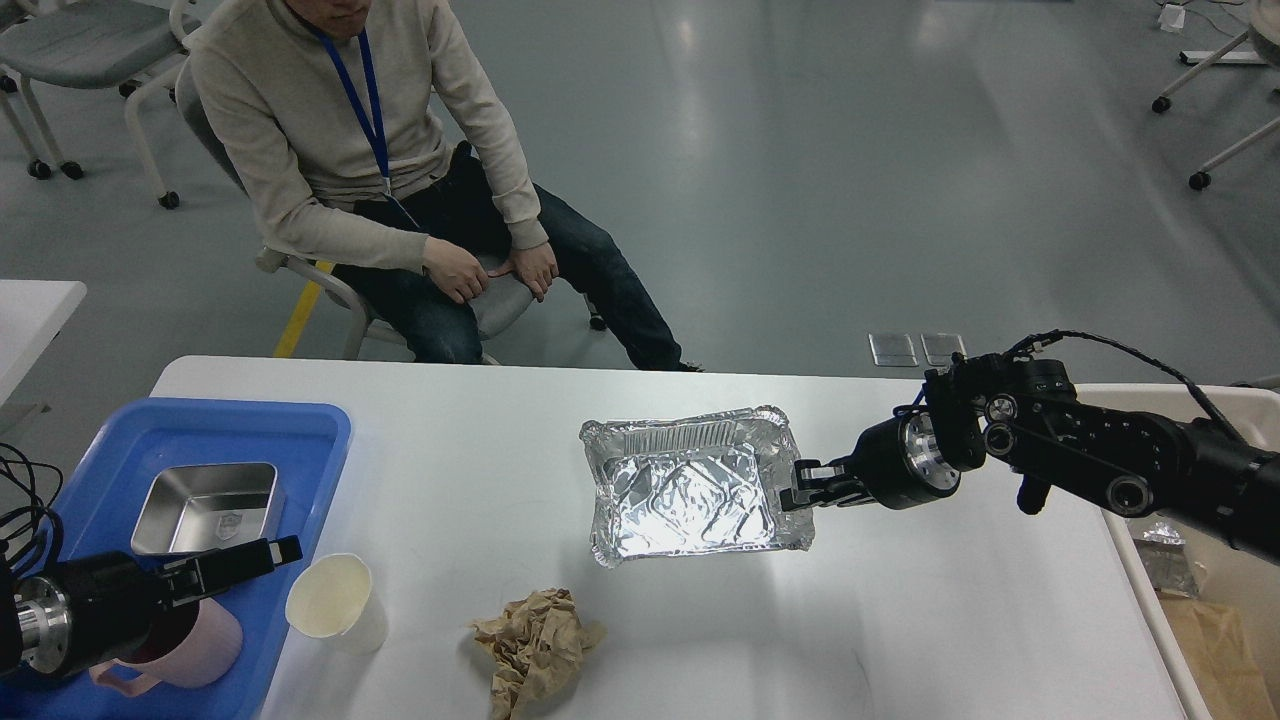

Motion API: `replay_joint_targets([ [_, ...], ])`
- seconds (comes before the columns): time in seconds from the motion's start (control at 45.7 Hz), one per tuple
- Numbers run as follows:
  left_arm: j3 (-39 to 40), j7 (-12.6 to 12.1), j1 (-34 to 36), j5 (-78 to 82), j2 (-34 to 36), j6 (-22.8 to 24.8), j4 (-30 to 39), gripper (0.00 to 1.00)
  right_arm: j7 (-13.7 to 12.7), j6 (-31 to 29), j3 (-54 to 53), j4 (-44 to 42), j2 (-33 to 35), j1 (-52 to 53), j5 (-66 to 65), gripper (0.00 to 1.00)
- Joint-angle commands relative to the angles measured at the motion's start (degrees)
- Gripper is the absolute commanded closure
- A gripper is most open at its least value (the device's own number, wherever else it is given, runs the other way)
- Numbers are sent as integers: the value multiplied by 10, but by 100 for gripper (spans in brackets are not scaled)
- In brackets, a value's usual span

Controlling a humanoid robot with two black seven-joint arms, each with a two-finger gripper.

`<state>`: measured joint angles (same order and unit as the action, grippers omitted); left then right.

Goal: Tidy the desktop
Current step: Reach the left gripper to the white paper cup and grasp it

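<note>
head view: right gripper [797, 487] clamped on foil tray [690, 485] rim; left gripper [265, 555] together; paper cup [333, 598], crumpled paper [535, 645] nearby.

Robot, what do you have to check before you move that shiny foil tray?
1. Right pincer pinching the foil tray rim: ok, fingers closed on its right edge.
2. Tray empty, nothing to spill: ok.
3. Beige bin within reach at the right: ok, room inside cannot tell.
4. Paper cup and crumpled brown paper clear of the tray: ok.
5. Left pincer out of the way over the blue tray: ok.
6. Desktop tidy: not ok.
</note>
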<state>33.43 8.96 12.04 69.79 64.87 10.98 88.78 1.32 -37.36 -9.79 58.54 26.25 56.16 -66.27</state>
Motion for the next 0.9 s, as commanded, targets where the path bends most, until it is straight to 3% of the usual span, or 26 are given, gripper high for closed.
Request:
replay_joint_targets([
  [0.0, -4, 0, -1, 4, -14, 0, -7, 8, 1, 0, -2, 1, 2, 0, 0, 100],
  [0.394, -8, -2, -2, 4, -17, -1, -13, 10, 0, 0, -3, 0, 0, -1, 0, 100],
  [0.591, -8, -17, -4, 30, -22, -1, -15, 27, 1, 0, -5, 0, 0, -3, 0, 100],
  [0.876, -20, -33, -4, 34, -53, -1, -38, 30, 1, 1, -7, 0, 0, -4, 0, 100],
])
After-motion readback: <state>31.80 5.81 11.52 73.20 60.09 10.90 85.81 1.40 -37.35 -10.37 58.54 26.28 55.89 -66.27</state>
